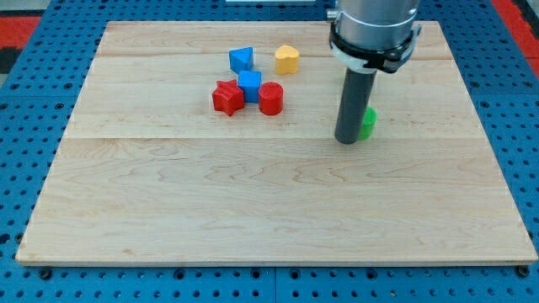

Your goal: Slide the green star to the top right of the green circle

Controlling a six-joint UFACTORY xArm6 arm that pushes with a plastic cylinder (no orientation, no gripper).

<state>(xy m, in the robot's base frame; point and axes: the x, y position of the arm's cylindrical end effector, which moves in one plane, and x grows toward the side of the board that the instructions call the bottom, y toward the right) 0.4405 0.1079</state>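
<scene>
My tip [348, 140] rests on the wooden board [253, 202] right of centre. A green block [368, 123] sits just behind and to the right of the rod, touching or nearly touching it; most of it is hidden, so I cannot make out its shape. I see only this one green block; a second green one does not show, and may be hidden behind the rod.
A cluster lies at upper centre: a red star [227, 97], a blue cube [249, 85], a red cylinder [270, 98], another blue block [242, 59] and a yellow heart [287, 59]. The arm's grey housing [373, 25] hangs over the top right.
</scene>
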